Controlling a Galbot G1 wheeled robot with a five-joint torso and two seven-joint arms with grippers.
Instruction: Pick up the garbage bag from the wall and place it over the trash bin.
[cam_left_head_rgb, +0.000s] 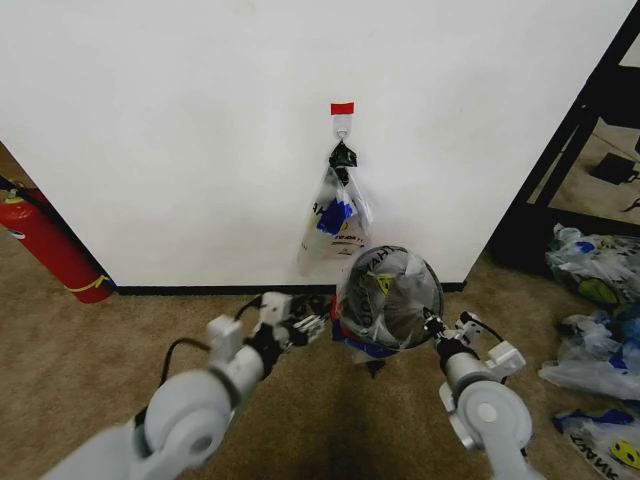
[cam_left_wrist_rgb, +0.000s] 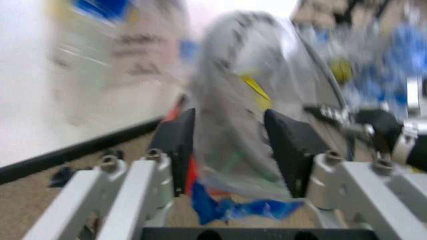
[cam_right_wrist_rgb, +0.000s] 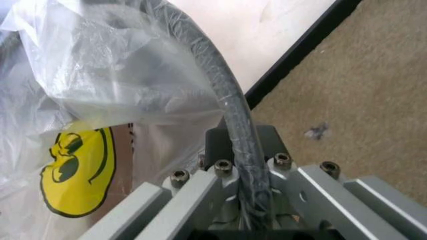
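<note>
The trash bin (cam_left_head_rgb: 352, 342), black with a red base, is tipped so its mouth faces me, just in front of the wall (cam_left_head_rgb: 180, 130). The garbage bag (cam_left_head_rgb: 388, 292) is stretched over its mouth, its yellow smiley face (cam_right_wrist_rgb: 75, 170) showing inside. My right gripper (cam_left_head_rgb: 432, 326) is shut on the bin's black rim (cam_right_wrist_rgb: 223, 95) at the right side, bag film included. At the bin's left side my left gripper (cam_left_head_rgb: 316, 325) stands open, and the bag (cam_left_wrist_rgb: 233, 120) lies beyond its black pads (cam_left_wrist_rgb: 288, 145).
A narrower bundle of bags (cam_left_head_rgb: 336, 215) with a black clip hangs from the hook (cam_left_head_rgb: 342, 127) under red tape. A red fire extinguisher (cam_left_head_rgb: 52, 250) leans at the left. Loose bags (cam_left_head_rgb: 598, 330) lie on the carpet at the right, beside a black frame (cam_left_head_rgb: 560, 150).
</note>
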